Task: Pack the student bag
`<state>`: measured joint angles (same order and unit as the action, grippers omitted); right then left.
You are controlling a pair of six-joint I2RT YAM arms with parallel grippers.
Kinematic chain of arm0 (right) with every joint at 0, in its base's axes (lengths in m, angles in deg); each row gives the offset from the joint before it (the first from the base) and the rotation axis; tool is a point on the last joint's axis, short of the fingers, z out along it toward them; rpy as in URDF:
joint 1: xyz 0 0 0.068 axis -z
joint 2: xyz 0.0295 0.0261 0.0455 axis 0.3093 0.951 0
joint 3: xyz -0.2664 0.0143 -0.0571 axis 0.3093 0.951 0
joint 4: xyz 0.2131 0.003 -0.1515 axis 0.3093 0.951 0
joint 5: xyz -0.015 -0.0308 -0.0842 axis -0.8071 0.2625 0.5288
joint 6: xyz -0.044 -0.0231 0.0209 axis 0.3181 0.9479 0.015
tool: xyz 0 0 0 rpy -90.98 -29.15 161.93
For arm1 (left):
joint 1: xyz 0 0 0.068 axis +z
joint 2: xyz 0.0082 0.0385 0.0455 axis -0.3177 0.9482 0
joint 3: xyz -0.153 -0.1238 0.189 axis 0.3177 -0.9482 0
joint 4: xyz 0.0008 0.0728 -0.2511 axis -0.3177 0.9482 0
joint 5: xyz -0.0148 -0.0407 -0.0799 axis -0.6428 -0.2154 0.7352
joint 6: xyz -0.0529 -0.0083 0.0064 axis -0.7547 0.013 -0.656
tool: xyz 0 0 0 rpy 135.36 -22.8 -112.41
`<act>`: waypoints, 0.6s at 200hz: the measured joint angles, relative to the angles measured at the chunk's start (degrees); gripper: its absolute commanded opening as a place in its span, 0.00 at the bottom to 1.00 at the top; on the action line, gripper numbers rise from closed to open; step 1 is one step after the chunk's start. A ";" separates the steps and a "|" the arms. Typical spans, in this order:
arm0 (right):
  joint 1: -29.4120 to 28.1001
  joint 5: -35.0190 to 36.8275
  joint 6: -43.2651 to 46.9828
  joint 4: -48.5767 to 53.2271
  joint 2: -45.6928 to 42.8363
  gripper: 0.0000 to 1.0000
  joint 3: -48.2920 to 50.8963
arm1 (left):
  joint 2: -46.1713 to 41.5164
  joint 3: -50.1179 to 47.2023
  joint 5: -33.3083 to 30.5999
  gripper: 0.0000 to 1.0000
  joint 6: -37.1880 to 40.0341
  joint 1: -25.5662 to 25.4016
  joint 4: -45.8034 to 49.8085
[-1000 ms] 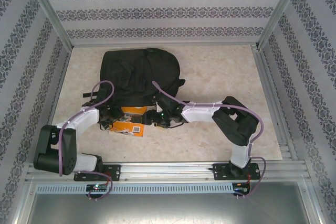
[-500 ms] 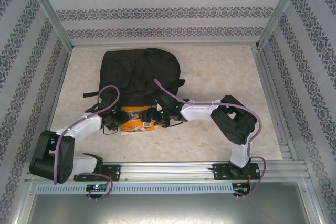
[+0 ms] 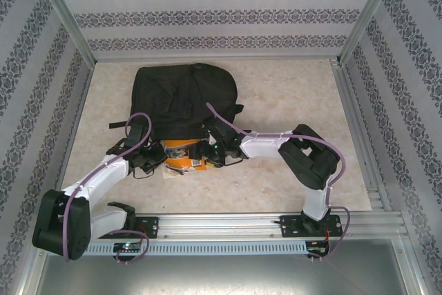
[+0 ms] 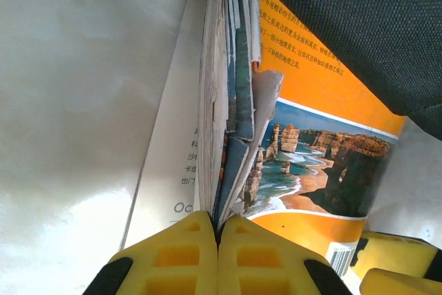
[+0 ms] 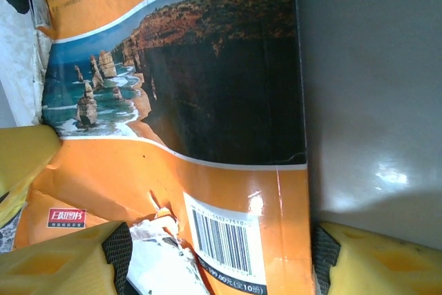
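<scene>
Book [image 5: 173, 191] has slid partway under the student bag [image 3: 183, 98]; left jaws together, right jaws apart over it.

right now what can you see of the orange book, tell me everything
A thin paperback, the book has a glossy orange cover with a sea-cliff photo, Chinese print and a barcode; the cover is torn near the barcode. It lies on the table, its far end covered by the black bag. Its pages fan open on one side, where the shut left tool meets their edge. The open right tool straddles the barcode end.
</scene>
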<state>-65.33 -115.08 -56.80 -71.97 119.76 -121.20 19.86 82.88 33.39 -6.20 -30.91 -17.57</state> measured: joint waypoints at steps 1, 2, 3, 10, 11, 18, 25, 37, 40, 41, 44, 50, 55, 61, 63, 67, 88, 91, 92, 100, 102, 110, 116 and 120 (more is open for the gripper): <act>0.07 0.09 0.02 -0.04 -0.20 0.74 0.20 | 0.00 0.00 0.15 0.00 -0.09 -0.02 -0.02; 0.11 0.13 0.00 -0.07 -0.28 0.74 0.31 | 0.00 0.00 0.31 0.00 -0.17 -0.02 -0.02; 0.26 0.28 -0.17 -0.11 -0.55 0.74 0.52 | -0.02 0.00 0.66 0.00 -0.37 -0.04 -0.02; 0.81 0.98 -0.68 -0.24 -1.57 0.76 1.68 | -0.09 0.00 2.12 0.00 -1.20 -0.37 -0.11; 0.87 1.09 -0.76 -0.26 -1.70 0.76 1.81 | -0.11 0.00 2.27 0.00 -1.31 -0.42 -0.13; 1.49 1.73 -1.51 -0.48 -2.89 0.78 3.19 | -0.33 -0.02 3.96 0.00 -2.38 -0.85 -0.44; 1.95 2.29 -2.51 -0.92 -4.22 0.81 4.63 | -0.68 -0.02 5.60 0.00 -3.56 -1.31 -0.83; 2.58 3.39 -4.37 -1.46 -6.51 0.84 7.08 | -1.44 -0.02 7.89 0.00 -5.46 -1.88 -1.38; 2.62 3.85 -4.94 -1.66 -7.06 0.85 7.72 | -1.70 -0.02 8.37 0.00 -6.03 -1.92 -1.46; 2.62 3.93 -5.01 -1.70 -7.21 0.85 7.87 | -1.81 -0.02 8.59 0.00 -6.27 -1.92 -1.51; 2.75 4.22 -5.66 -1.77 -7.98 0.86 8.68 | -2.10 -0.02 9.05 0.00 -6.80 -1.95 -1.51; 2.84 4.63 -6.56 -1.90 -9.20 0.87 9.94 | -2.69 -0.02 9.88 0.00 -7.93 -1.97 -1.57; 2.84 5.27 -7.67 -2.05 -10.34 0.88 11.15 | -3.23 -0.02 10.43 0.00 -8.81 -1.97 -1.75; 2.86 5.95 -9.05 -2.29 -11.78 0.89 12.59 | -3.89 -0.02 11.04 0.00 -9.86 -2.03 -1.92; 2.86 6.01 -9.31 -2.34 -12.26 0.89 13.03 | -4.04 -0.02 11.10 0.00 -10.01 -2.05 -1.95; 2.86 6.45 -10.34 -2.56 -13.11 0.89 13.86 | -4.55 -0.02 11.39 0.00 -10.73 -2.12 -2.01; 2.89 8.59 -15.26 -4.37 -18.12 0.92 18.93 | -6.97 -0.02 12.50 0.00 -13.44 -2.21 -2.12; 2.93 8.83 -16.09 -4.87 -19.06 0.93 19.89 | -7.28 -0.02 12.59 0.00 -13.79 -2.21 -2.12; 2.93 8.92 -16.28 -5.01 -19.21 0.93 20.09 | -7.37 -0.02 12.61 0.00 -13.90 -2.23 -2.12; 2.93 9.68 -18.38 -6.40 -21.00 0.93 22.23 | -8.17 -0.02 12.85 0.00 -14.84 -2.25 -2.14; 2.95 9.90 -18.86 -6.80 -21.42 0.93 22.77 | -8.35 -0.02 12.92 0.00 -15.04 -2.25 -2.14; 2.95 10.43 -20.92 -8.41 -22.84 0.94 24.76 | -8.94 -0.02 13.14 0.00 -15.96 -2.25 -2.16; 2.93 10.75 -22.40 -9.66 -23.43 0.95 25.83 | -9.25 -0.02 13.29 0.00 -16.52 -2.25 -2.19; 2.91 11.04 -23.37 -10.54 -23.76 0.96 26.51 | -9.40 -0.04 13.42 0.00 -17.00 -2.25 -2.23</act>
<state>-62.42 -104.04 -80.17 -82.50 96.00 -94.69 10.46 82.83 46.81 -23.21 -33.16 -19.80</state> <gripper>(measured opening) 0.938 0.052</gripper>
